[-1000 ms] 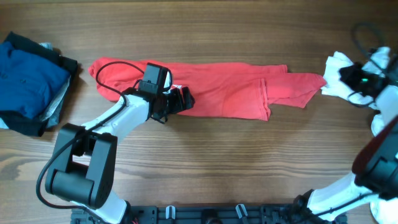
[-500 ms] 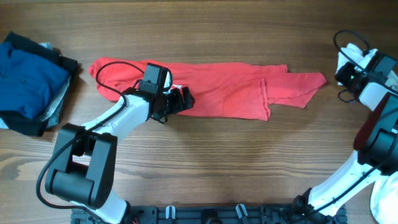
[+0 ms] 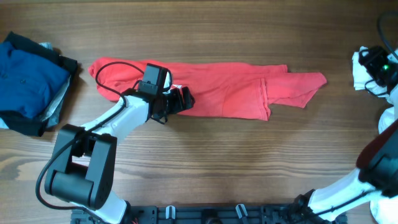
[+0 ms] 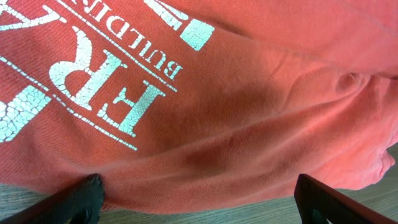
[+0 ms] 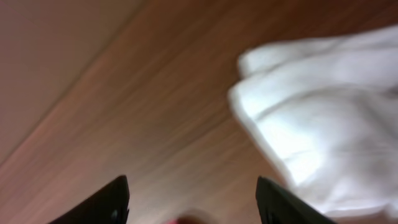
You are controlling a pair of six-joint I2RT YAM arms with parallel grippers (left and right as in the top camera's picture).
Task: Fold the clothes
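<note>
Left gripper (image 3: pixel 181 99) spread wide over red T-shirt (image 3: pixel 230 87) lying across upper centre, right gripper (image 5: pixel 193 200) at right edge, blurred, jaws seemingly apart and empty, beside white garment (image 5: pixel 311 118)

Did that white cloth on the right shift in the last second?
Yes. The white cloth went right, away from the sleeve tip of the red shirt.

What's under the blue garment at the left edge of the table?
A dark garment sticks out beneath the blue garment, and a grey layer shows along its right side. Anything deeper in the stack is covered.
</note>
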